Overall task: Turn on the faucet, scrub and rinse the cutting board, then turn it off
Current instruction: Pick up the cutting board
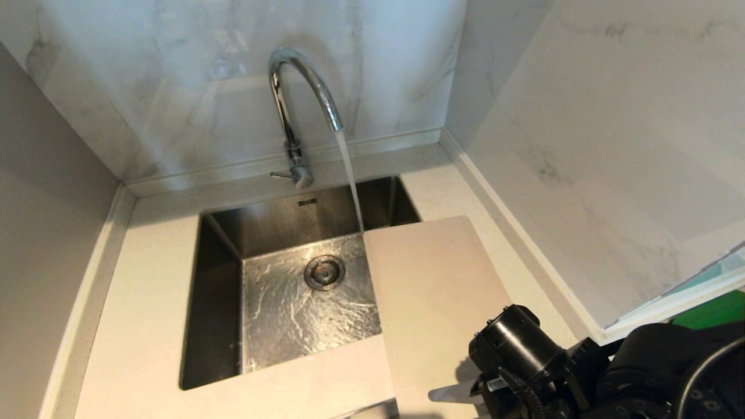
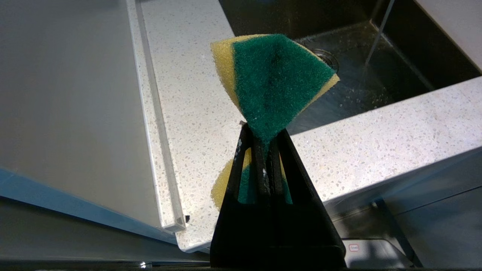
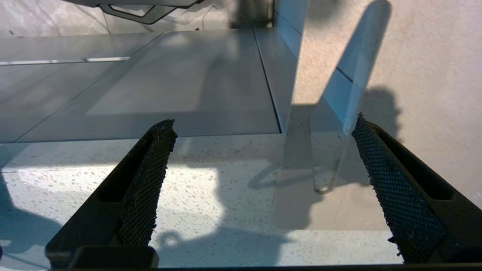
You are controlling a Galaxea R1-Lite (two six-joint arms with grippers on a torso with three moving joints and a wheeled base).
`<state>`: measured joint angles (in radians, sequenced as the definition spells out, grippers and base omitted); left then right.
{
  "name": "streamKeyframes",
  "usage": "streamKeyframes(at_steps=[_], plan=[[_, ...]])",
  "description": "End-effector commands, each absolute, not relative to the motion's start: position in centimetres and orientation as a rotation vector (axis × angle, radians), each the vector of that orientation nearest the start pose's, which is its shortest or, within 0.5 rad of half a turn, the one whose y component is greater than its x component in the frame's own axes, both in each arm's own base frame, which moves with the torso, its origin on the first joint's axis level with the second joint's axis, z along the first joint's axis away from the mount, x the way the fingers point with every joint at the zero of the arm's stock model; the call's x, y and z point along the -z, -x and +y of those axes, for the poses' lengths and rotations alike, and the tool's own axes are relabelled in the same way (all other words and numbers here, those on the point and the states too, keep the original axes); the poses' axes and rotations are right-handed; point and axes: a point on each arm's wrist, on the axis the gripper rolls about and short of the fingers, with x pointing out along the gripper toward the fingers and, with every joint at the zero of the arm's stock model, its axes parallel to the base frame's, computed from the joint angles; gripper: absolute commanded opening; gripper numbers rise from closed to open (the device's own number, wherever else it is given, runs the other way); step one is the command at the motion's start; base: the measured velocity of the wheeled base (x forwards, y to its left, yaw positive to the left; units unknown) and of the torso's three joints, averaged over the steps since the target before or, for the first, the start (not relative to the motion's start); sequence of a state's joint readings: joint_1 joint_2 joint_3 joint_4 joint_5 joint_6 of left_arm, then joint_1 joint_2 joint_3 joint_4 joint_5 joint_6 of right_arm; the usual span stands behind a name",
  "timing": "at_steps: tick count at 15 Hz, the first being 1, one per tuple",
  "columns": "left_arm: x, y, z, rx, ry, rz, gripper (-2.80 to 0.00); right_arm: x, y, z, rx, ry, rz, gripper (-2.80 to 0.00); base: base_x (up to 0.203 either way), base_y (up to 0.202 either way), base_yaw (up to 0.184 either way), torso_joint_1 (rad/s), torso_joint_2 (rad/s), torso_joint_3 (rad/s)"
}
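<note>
The chrome faucet (image 1: 297, 99) runs, and its stream (image 1: 350, 180) falls into the steel sink (image 1: 218, 291) just off the far left corner of the cutting board (image 1: 436, 291). That beige board lies flat on the counter right of the sink, overhanging the basin's right edge. In the right wrist view its near end (image 3: 357, 210) with the handle slot (image 3: 324, 184) lies between my wide-open fingers. My right gripper (image 3: 263, 122) hovers empty above it; its black wrist (image 1: 512, 349) covers the board's near end. My left gripper (image 2: 263, 133) is shut on a green and yellow sponge (image 2: 278, 79), near the counter's front edge left of the sink.
The speckled counter (image 1: 145, 302) surrounds the sink, with the drain (image 1: 324, 272) in the wet basin floor. Marble walls close in behind and on the right (image 1: 611, 145). The faucet's thin lever (image 1: 283, 174) points left. A green object (image 1: 713, 311) shows past the right wall's end.
</note>
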<state>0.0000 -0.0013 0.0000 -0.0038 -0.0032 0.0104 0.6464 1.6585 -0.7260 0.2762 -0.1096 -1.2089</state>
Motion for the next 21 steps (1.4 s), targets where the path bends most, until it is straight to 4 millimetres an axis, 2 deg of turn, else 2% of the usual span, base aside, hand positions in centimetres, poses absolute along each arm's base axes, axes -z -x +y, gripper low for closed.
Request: streamKeyframes(at_steps=[1, 7, 21], plan=[[-7.5, 2.3, 0.0, 0.003, -0.011, -0.005, -2.8, -10.1, -18.4, 13.7, -1.165, 1.497, 0.764, 0.0, 0.0, 0.0, 0.0, 0.0, 0.0, 0.0], [-7.5, 2.3, 0.0, 0.003, -0.011, -0.005, -2.8, -8.9, -18.8, 13.9, -1.201, 1.49, 0.812, 0.0, 0.0, 0.0, 0.0, 0.0, 0.0, 0.0], [-7.5, 2.3, 0.0, 0.003, -0.011, -0.005, -2.8, -8.4, -20.0, 13.6, -1.177, 1.471, 0.855, 0.0, 0.0, 0.0, 0.0, 0.0, 0.0, 0.0]])
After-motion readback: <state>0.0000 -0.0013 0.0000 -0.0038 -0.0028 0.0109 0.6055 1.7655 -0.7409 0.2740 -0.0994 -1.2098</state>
